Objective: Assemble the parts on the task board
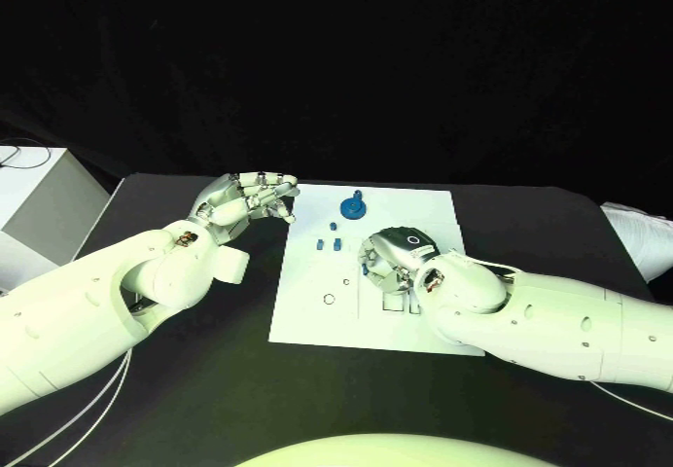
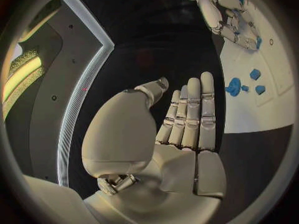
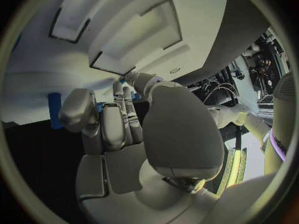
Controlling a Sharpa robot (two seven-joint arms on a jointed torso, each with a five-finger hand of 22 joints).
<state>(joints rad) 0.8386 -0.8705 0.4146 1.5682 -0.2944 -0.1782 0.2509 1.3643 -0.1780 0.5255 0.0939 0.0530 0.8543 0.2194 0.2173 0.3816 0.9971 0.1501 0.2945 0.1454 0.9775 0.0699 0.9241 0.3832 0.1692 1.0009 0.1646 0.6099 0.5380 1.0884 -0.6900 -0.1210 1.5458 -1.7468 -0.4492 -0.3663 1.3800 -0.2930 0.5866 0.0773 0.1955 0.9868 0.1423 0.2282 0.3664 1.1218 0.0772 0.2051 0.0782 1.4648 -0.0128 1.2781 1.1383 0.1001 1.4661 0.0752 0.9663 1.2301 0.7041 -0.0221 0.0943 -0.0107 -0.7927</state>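
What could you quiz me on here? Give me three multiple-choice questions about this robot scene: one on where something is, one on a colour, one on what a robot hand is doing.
1. Where does the round part lie on the task board?
A. near its far edge
B. near the edge closest to the robot
C. off it, on the black table

2. What colour are the parts?
A. red
B. blue
C. yellow

3. What is the left robot hand doing?
A. gripping the round part
B. pressing on the board
C. holding nothing, beside the board's far left corner

Answers:
1 A, the head view shows it by the far edge.
2 B, all show blue against the white board.
3 C, its wrist view shows bare fingers.
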